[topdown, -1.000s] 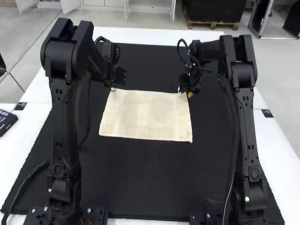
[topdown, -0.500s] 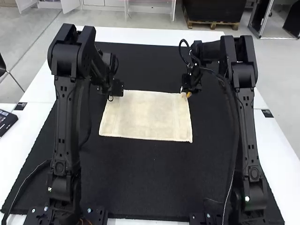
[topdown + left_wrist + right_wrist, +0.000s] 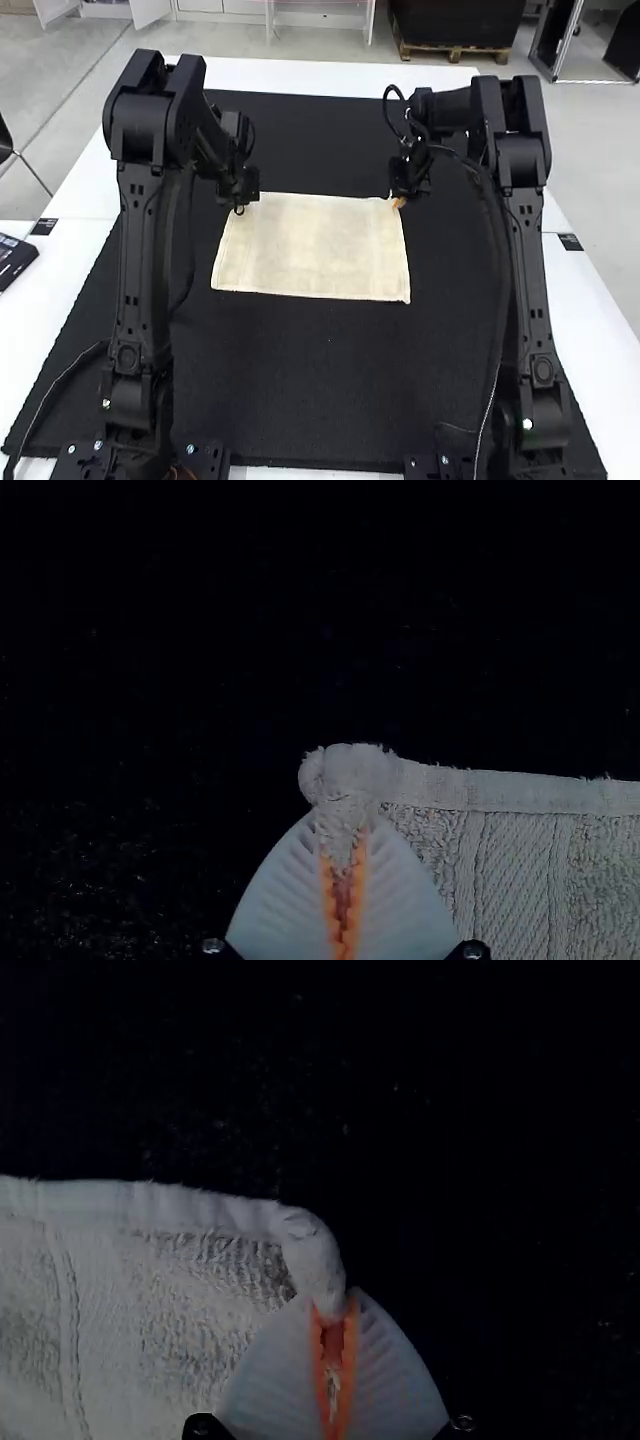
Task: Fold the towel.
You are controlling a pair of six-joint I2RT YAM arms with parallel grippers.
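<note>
The cream towel (image 3: 312, 248) lies spread as a rough rectangle on the black mat. At its far left corner is my left gripper (image 3: 240, 205); my right gripper (image 3: 398, 200) is at the far right corner. In the left wrist view, my left gripper (image 3: 342, 825) is shut on a pinched corner of the towel (image 3: 520, 870), whose tip bulges out beyond the fingers. In the right wrist view, the opposite corner of the towel (image 3: 130, 1310) is pinched by my right gripper (image 3: 335, 1310), its hem curling into the fingertips.
The black mat (image 3: 320, 390) extends around the towel on the white table (image 3: 330, 76). A dark device (image 3: 14, 260) rests at the table's left edge. Both arms stand along the sides of the mat.
My left gripper has moved down at the towel's far left corner. My right gripper has stayed in place, and its orange pads have come together at the towel's corner.
</note>
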